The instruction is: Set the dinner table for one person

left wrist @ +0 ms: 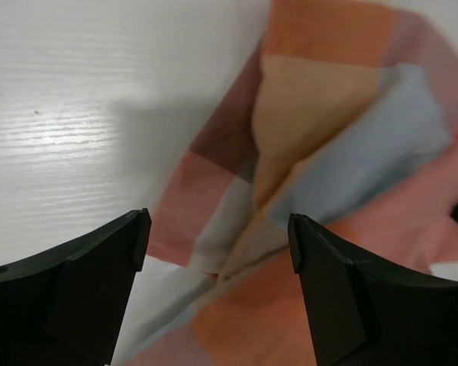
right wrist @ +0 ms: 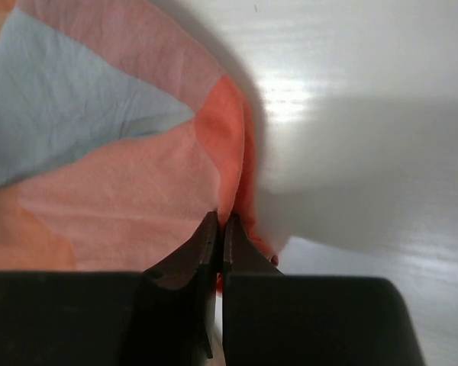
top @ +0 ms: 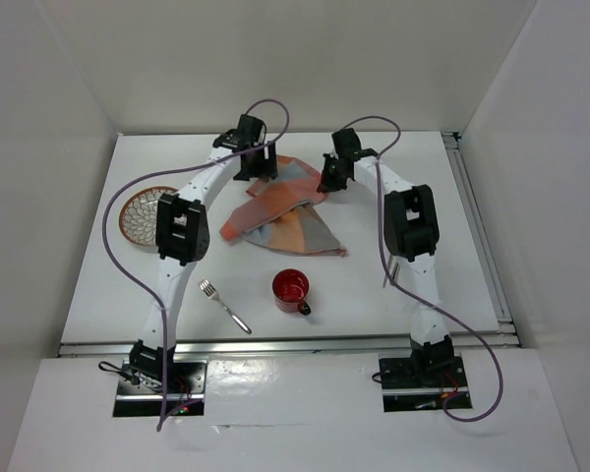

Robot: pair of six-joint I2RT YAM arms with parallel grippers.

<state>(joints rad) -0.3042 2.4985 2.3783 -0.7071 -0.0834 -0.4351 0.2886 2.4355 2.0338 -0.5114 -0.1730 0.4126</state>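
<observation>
The large matte-white rectangular counter (top: 472,256) has aluminium rails (top: 295,342) along its near and right edges. A crumpled orange-and-blue checked cloth (top: 285,221) lies around its middle, toward the far side, folded over itself rather than spread flat. Near the left edge sits a round plate with a brown patterned rim (top: 138,211), partly hidden. Closer in, a silver metal fork (top: 224,305) lies diagonally, tines pointing far-left. To its right, not touching it, a glossy red mug (top: 290,290) stands upright, handle toward the near right. Fork and mug rest on bare counter, apart from the cloth.
</observation>
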